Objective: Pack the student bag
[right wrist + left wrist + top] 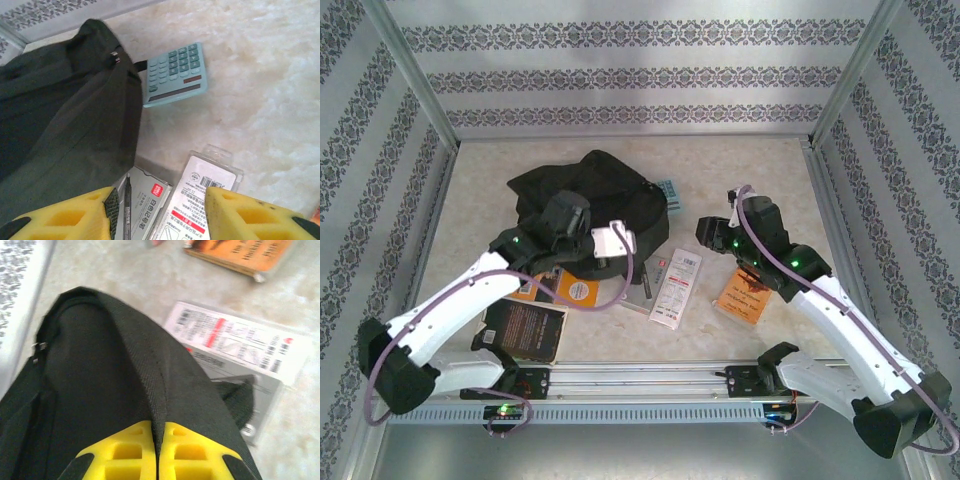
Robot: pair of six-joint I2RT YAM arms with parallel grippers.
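The student bag [592, 190] is a large black fabric backpack lying at the middle of the table, also seen as the student bag [100, 385] and the student bag [60, 120]. My left gripper [156, 432] is shut on a ridge of the bag's black fabric, the cloth pinched between its yellow fingers [125, 450]. My right gripper [160, 205] hangs open just right of the bag, above a white blister pack [200, 200] and a grey pen box [145, 200]. A teal calculator [175, 75] lies beside the bag's right edge.
An orange book [745, 295] lies under the right arm. A black notebook [525, 330] and an orange-labelled item [575, 290] sit at the front left. The white blister pack [676, 288] lies at the centre front. Patterned walls enclose the table on three sides.
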